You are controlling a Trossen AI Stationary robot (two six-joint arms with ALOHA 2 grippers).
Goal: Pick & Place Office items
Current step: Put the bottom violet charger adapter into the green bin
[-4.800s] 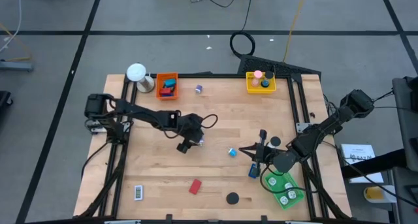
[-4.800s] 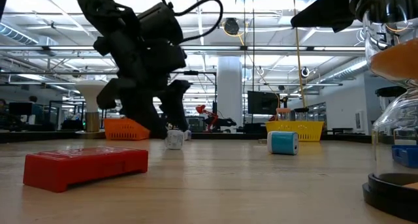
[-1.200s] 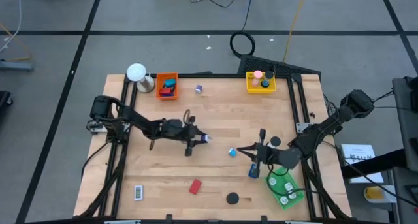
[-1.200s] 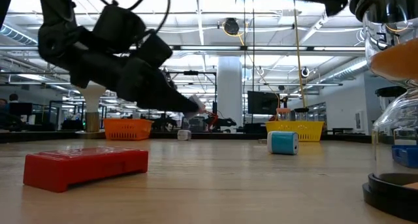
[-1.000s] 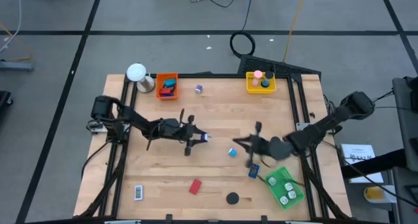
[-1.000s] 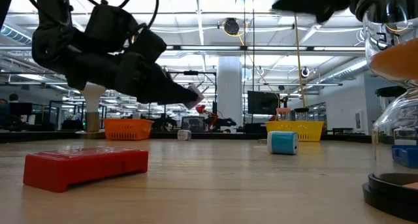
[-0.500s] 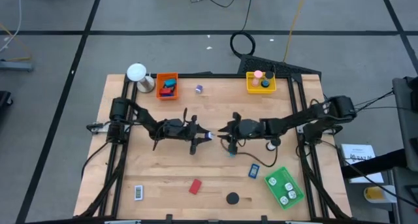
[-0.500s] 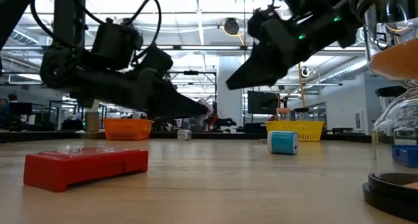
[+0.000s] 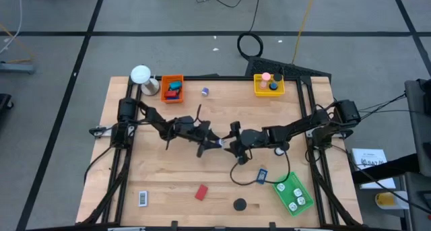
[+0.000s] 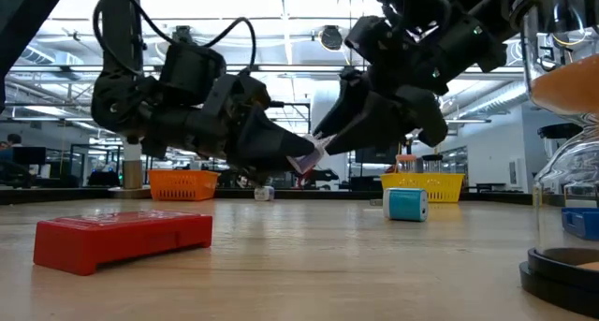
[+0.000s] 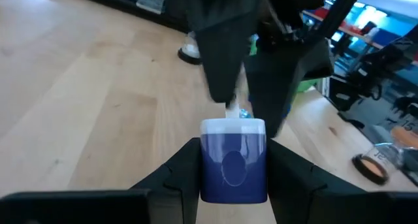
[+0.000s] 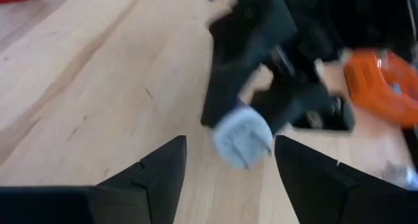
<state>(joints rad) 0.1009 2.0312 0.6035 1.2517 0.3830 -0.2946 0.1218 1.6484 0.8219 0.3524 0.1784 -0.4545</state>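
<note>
Step in hand: the two arms are meeting tip to tip above the middle of the table [image 9: 135,170], which reads as a handover of one item in mid-air.
Left gripper [image 9: 214,143]: clamping a small purple plug-in charger between its fingers, well clear of the wood.
Right gripper [image 9: 230,145]: fingers standing apart (wide gap in its own wrist view), pointing straight at the charger and just beside it; not yet gripping.
Risk 1: the charger is dropping if the left lets go before the right is closing on it; it is boxy and would likely not roll far across the smooth boards.
Risk 2: fingertips could collide, since both grippers are crowding the same small piece (little free surface left to grab).
Risk 3: a pinch on the rounded edge could be squirting the charger out sideways.
Charger, material: glossy purple wrap with a white end cap, boxy with rounded edges, looking light and hard.
Table, texture: pale planked wood, smooth, framed by dark rails.
Other items: a red block [image 9: 201,192], a black disc [image 9: 240,205] and a blue block [image 9: 260,176] are lying on the near half; a teal plug-in charger is sitting on the wood.
Trays: orange tray [image 9: 172,89] and yellow tray [image 9: 268,85] along the far edge, green tray [image 9: 292,194] at the near right corner, each already holding pieces.
</note>
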